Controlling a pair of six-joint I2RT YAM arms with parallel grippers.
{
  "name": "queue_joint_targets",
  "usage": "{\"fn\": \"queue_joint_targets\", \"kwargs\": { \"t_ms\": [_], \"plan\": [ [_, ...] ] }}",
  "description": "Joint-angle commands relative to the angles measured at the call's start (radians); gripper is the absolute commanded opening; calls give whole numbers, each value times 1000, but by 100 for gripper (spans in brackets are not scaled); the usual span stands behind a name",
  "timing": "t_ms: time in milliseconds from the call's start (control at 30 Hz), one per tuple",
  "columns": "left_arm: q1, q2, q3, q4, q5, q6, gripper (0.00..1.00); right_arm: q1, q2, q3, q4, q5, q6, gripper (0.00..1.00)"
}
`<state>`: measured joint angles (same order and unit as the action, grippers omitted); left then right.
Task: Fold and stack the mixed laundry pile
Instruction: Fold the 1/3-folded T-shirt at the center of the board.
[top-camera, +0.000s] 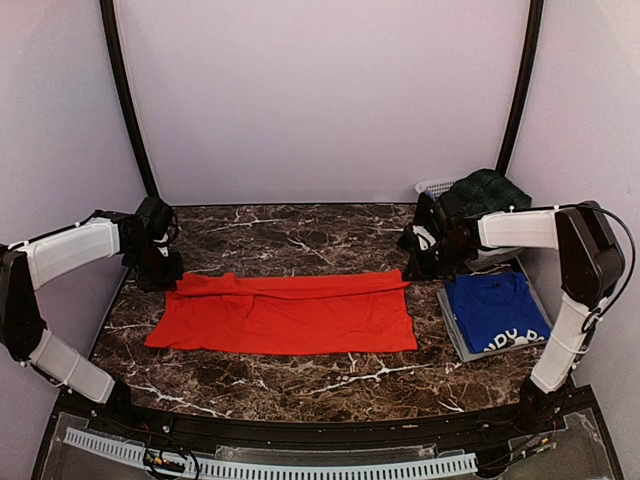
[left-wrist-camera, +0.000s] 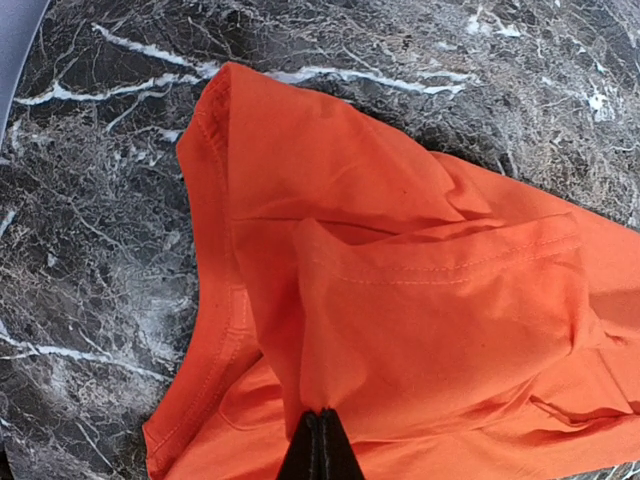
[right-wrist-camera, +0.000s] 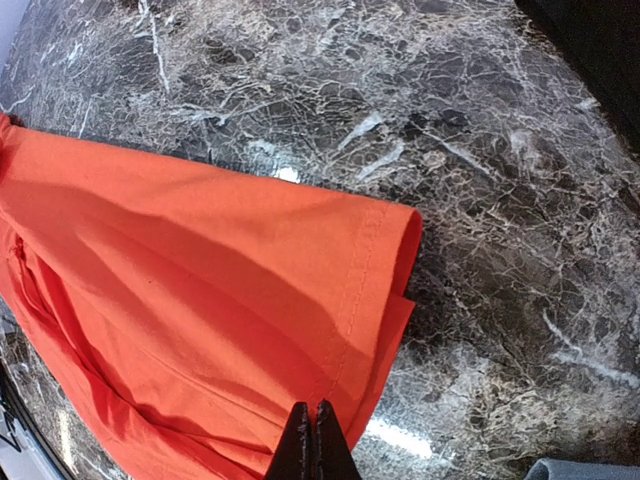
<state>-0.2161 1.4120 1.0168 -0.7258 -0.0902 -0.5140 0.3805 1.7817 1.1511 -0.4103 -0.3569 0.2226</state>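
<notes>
Slotted white rail (top-camera: 270, 468) runs along the near edge, in front of the two arm bases.

1. Beyond it, the dark marble surface (top-camera: 300, 375) carries the task items.
2. Red-orange T-shirt (top-camera: 285, 318): lies flat in the middle of the surface as a long band running left to right. Its far edge is turned over toward the near side in a narrow fold.
3. Grey tray (top-camera: 455, 335): sits to the right of the red-orange T-shirt, just beside it and not touching. A folded royal blue T-shirt (top-camera: 495, 310) with white print lies on it.
4. Left tool (left-wrist-camera: 320, 440): at the far left corner of the red-orange T-shirt. Its fingers are pressed together. The left wrist view shows a flap of the orange cloth drawn up to the tips, so it is pinching the shirt.
5. Right tool (right-wrist-camera: 317, 435): at the far right corner of the same shirt. Its fingers are pressed together. The right wrist view shows the stitched hem running straight into the tips, so it is pinching that edge.
6. White slotted basket (top-camera: 435, 187): stands at the far right corner of the surface, against the back wall. A dark green tartan skirt (top-camera: 490, 190) is heaped on it and rises above its rim.
7. Any other garments behind the right arm cannot be made out.
</notes>
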Motion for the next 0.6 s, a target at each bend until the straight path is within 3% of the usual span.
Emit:
{"fn": "queue_joint_targets", "kwargs": {
  "t_ms": [0, 567],
  "plan": [
    [-2, 28, -32, -35, -40, -9, 0, 4, -7, -28, 16, 50, 4, 0],
    [-17, 80, -11, -57, -119, 6, 0, 41, -25, -59, -5, 28, 2, 0]
  ]
}}
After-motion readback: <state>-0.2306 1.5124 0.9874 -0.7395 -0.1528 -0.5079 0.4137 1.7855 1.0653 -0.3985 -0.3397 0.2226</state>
